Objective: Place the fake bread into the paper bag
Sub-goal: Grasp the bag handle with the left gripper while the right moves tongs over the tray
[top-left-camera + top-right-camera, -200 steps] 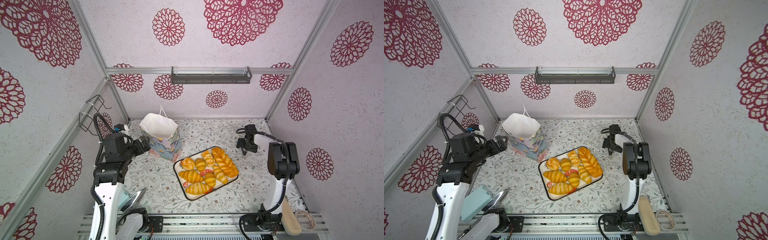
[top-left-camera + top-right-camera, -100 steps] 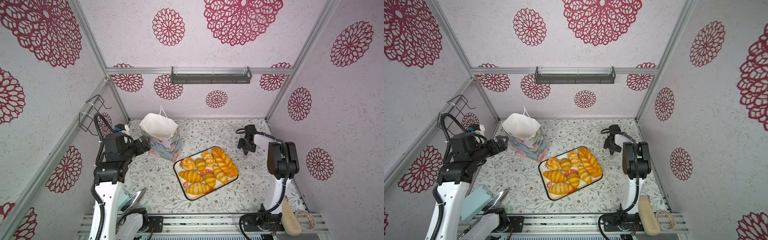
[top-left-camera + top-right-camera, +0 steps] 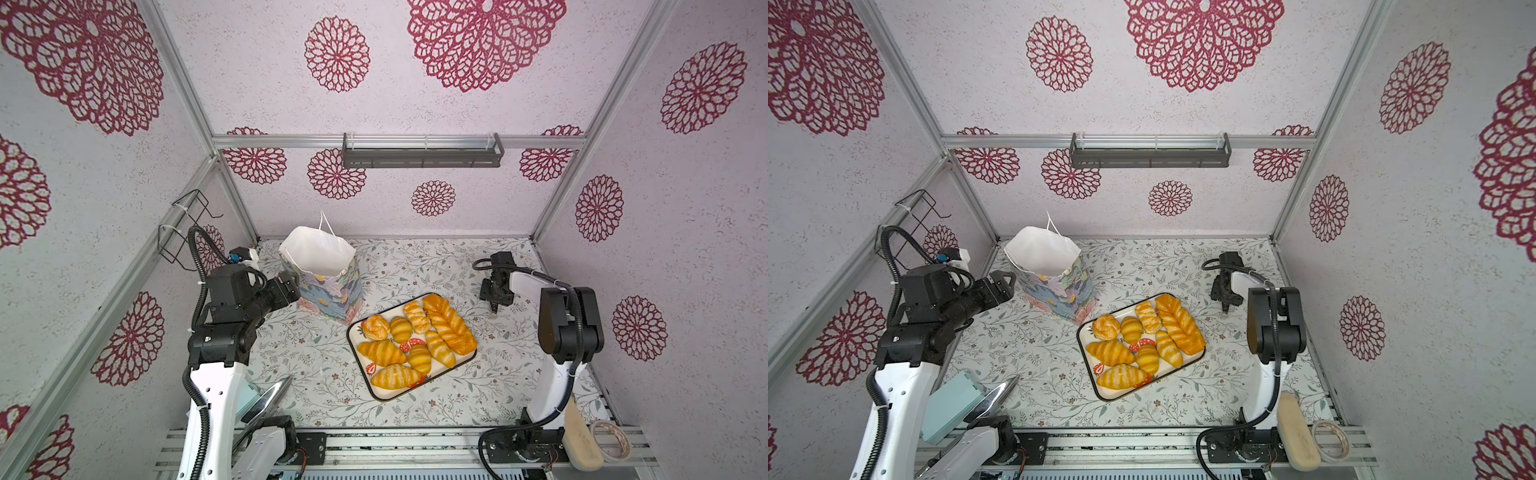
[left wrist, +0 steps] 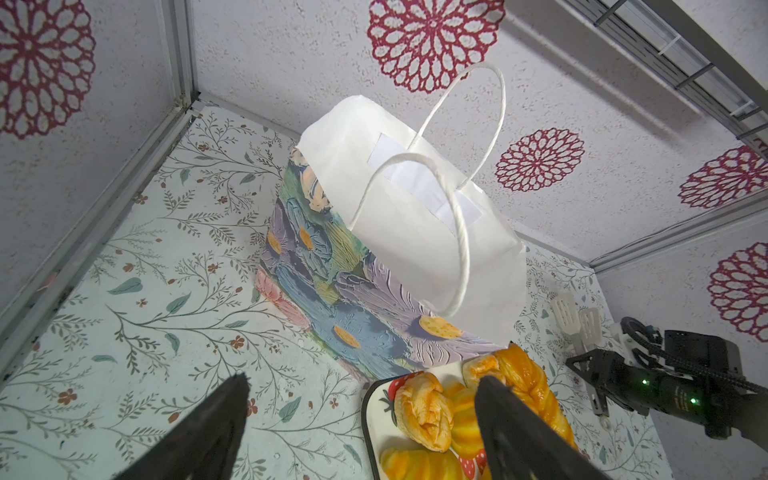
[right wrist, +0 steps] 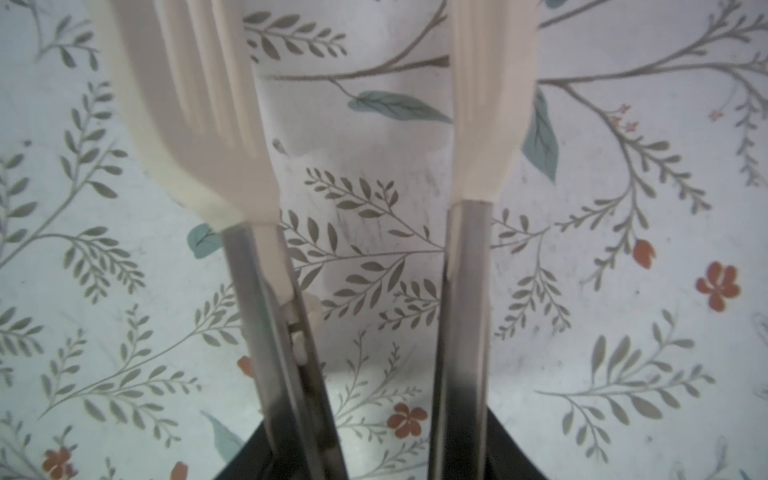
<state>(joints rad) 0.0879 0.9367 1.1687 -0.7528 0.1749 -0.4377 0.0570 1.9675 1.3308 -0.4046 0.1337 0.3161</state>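
Several glossy golden pieces of fake bread (image 3: 415,345) (image 3: 1142,336) lie on a strawberry-print tray (image 3: 376,390), with croissants, rolls and one plaited loaf (image 4: 528,378) among them. The paper bag (image 3: 328,266) (image 3: 1054,266) (image 4: 345,316) stands upright and open behind the tray's left corner. My left gripper (image 3: 289,282) (image 4: 361,390) is open and empty beside the bag's left side. My right gripper (image 3: 496,297) (image 3: 1225,297) (image 5: 374,449) hangs right of the tray, shut on metal tongs (image 5: 465,291) with white tips (image 4: 567,318). The tong arms stand apart over bare table.
A black wire rack (image 3: 187,224) hangs on the left wall and a grey shelf (image 3: 422,156) on the back wall. A shiny metal object (image 3: 270,399) and a teal box (image 3: 951,405) sit at the front left. A tape roll (image 3: 609,440) lies at the front right.
The right gripper has narrowed around the tongs and shifted slightly. The left arm, the bag and the tray of bread have stayed in place.
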